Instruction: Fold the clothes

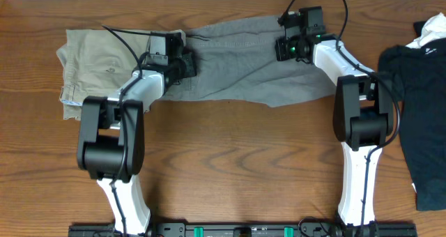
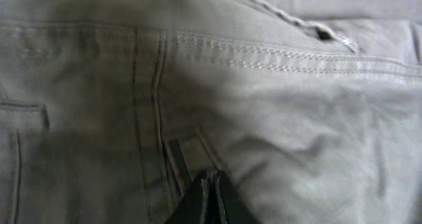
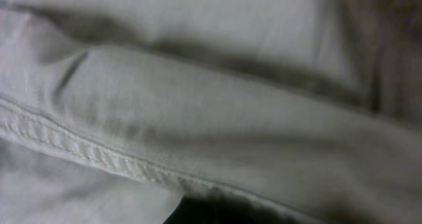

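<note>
At the far left of the table (image 1: 237, 167) lie khaki trousers (image 1: 87, 63), flattened and apparently set aside. Just beside them, overlapping their right edge, the grey clothes (image 1: 237, 63) stretch across the upper middle of the table, wrinkled and laid lengthwise, likely so that each arm can take one end. The left hand (image 1: 182, 61) sits on the waistband end; in its wrist view the fingertips (image 2: 210, 201) are pressed together against the stitched seams, seemingly pinching a small ridge of cloth. The right hand (image 1: 287, 50) is at the opposite end, near the top edge of the cloth. Its wrist view shows a hemmed edge lying over a dark finger (image 3: 198, 212), so it appears closed on that hem, though the pinch itself is mostly hidden. A black garment (image 1: 418, 90) lies well apart at the right edge.
</note>
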Controlling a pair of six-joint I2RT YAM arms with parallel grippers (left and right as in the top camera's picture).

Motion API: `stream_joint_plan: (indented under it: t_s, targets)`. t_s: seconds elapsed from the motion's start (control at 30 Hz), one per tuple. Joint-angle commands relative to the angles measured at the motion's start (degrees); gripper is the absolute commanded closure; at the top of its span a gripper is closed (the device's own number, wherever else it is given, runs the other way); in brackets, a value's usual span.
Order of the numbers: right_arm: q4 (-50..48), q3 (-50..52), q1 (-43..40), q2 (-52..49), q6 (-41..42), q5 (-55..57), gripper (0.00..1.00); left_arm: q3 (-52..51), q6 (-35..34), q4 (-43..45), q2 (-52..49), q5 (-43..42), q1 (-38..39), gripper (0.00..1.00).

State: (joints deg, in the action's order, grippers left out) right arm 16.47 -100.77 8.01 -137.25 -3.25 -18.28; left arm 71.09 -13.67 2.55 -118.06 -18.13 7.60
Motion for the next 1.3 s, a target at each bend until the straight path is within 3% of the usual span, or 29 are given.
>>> stream_joint_plan:
  t_s: [0.0,0.17,0.47,0.73,0.93,1.27]
  targets:
    - [-4.28,-0.37,0.68,-3.58,1.27,0.50,0.99,0.17,0.35,3.45,-3.76,-0.70,-0.13,0.94]
    - [-12.39,-0.37,0.57,-5.86,3.65,1.03,0.99,0.17,0.37,8.31,-6.91,-0.68,-0.13,0.94]
    - [-15.72,-0.37,0.52,-5.90,3.58,11.02,0.99,0.26,0.98,14.14,-5.81,-1.49,-0.13,0.94]
    - [-23.23,-0.37,0.48,-5.90,3.63,12.52,0.99,0.52,0.98,21.00,-3.39,-1.07,-0.13,0.94]
    - [-24.81,-0.39,0.42,-5.88,3.58,12.92,0.99,0.52,1.86,20.85,-4.09,6.95,-0.15,0.94]
    - [-25.11,-0.70,0.96,-0.66,3.54,11.65,0.99,3.61,2.47,22.43,1.92,6.62,-0.13,0.93]
